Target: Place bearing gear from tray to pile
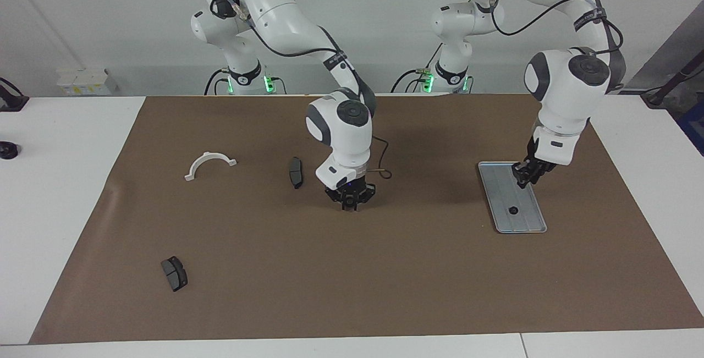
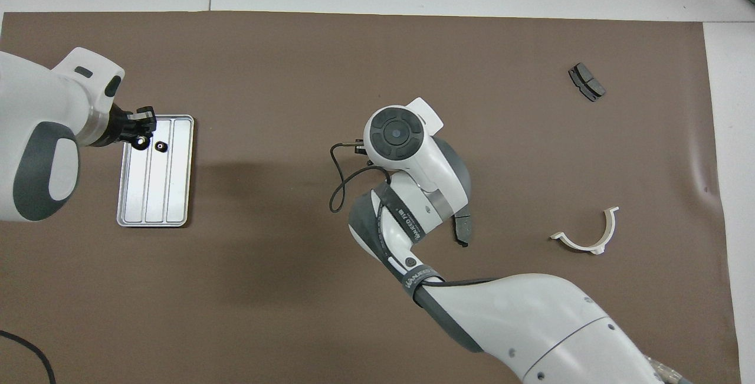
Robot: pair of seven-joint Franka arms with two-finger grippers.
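The silver tray (image 1: 503, 193) lies toward the left arm's end of the table; it also shows in the overhead view (image 2: 154, 195). One small black gear (image 1: 513, 210) lies on it, seen from above (image 2: 160, 147) in the middle lane. My left gripper (image 1: 522, 180) hangs well above the tray. In the overhead view the left gripper (image 2: 140, 136) has a second small black gear (image 2: 140, 143) with a centre hole at its tips. My right gripper (image 1: 350, 203) hangs low over the mat's middle; from above its own wrist hides it. No pile of gears shows.
A dark brake pad (image 1: 296, 172) lies beside the right gripper, half hidden from above (image 2: 462, 232). Another brake pad (image 1: 174, 273) (image 2: 587, 82) lies farther from the robots toward the right arm's end. A white half-ring bracket (image 1: 210, 164) (image 2: 590, 236) lies there too.
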